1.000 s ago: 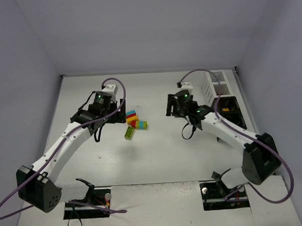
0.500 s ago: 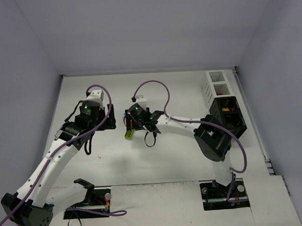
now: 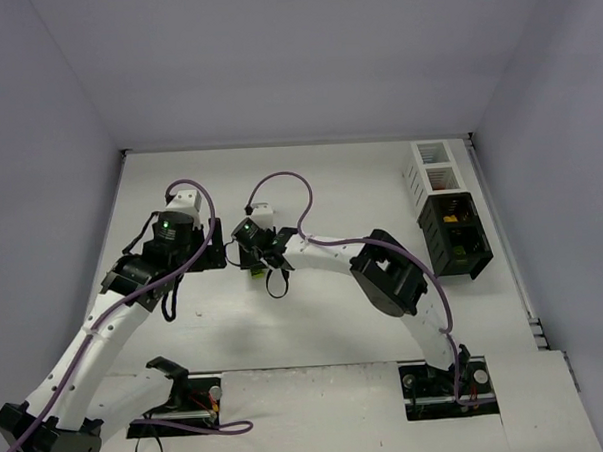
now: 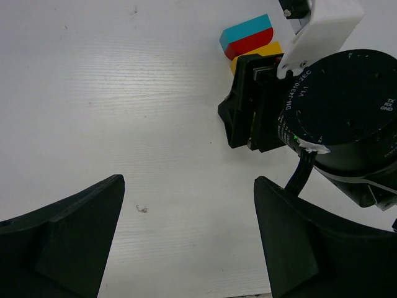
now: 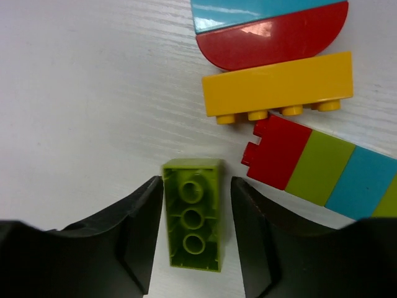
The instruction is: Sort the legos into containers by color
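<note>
While the right hand (image 5: 196, 184) straddles a green lego (image 5: 193, 225), not quite clenched on it, the left hand (image 4: 189, 183) hangs released, spread wide.

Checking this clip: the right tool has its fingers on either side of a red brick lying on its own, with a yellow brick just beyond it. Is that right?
Not quite. The piece between the fingers of the right tool is a green brick, not a red one. The right wrist view shows it lying on its own, with the yellow brick just beyond it.
</note>
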